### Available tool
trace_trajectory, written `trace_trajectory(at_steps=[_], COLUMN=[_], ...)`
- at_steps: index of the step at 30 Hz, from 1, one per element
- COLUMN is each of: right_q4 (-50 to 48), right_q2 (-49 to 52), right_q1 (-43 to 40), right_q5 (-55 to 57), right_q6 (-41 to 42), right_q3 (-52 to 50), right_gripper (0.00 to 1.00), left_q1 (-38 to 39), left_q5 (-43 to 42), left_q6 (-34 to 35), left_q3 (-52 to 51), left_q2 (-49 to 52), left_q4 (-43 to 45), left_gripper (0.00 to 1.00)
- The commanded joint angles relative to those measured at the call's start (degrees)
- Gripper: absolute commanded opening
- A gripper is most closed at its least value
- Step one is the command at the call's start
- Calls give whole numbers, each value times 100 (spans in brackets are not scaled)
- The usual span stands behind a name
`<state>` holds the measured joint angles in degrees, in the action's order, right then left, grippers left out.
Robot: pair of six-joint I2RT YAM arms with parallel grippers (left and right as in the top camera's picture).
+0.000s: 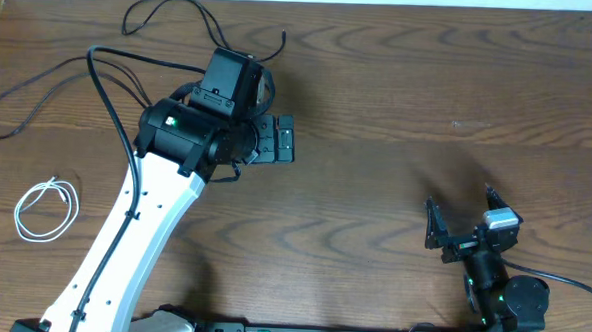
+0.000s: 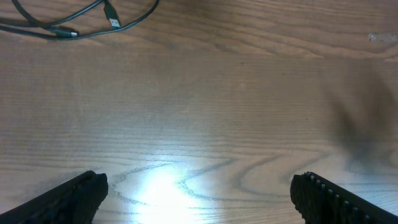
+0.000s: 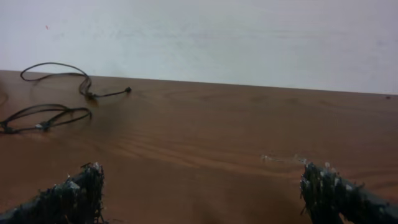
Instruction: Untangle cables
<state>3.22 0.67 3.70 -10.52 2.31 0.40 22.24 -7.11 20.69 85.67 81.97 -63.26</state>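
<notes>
The white cable (image 1: 46, 208) lies by itself in a small loop at the table's left. One long black cable (image 1: 27, 90) sweeps from the left edge toward the left arm. A second black cable (image 1: 173, 5) loops along the far edge and runs behind the wrist. My left gripper (image 1: 286, 141) hangs open over bare wood, right of the black cables, with nothing between its fingers. Its wrist view shows black cable and a plug end (image 2: 112, 20) at the top left, away from the left gripper (image 2: 199, 199). My right gripper (image 1: 461, 208) stands open and empty near the front right.
The left arm's white link (image 1: 138, 239) crosses the table from the front edge toward the middle. In the right wrist view two black cables (image 3: 46, 114) lie far off to the left near the table's back edge (image 3: 249, 85), with a white wall behind.
</notes>
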Motion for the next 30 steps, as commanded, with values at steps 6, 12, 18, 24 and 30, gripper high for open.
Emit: trace_trajectory(at_steps=[6, 12, 18, 24, 30], right_q4=[68, 109, 125, 127, 127], right_q2=[-39, -37, -37, -35, -35], right_q1=[-24, -24, -26, -31, -31], right_q5=[164, 452, 503, 501, 501], right_q6=[-68, -68, -72, -72, -72], right_q3=[-9, -4, -2, -2, -2], right_gripper=[99, 99, 99, 99, 99], left_q1=[13, 13, 13, 13, 13], left_q5=[76, 76, 76, 76, 76], left_q6=[-74, -74, -72, -72, -74], left_q3=[-7, -7, -7, -7, -7], left_q2=[33, 33, 33, 33, 33], left_q4=[-37, -37, -37, -37, -37], left_gripper=[100, 100, 100, 100, 100])
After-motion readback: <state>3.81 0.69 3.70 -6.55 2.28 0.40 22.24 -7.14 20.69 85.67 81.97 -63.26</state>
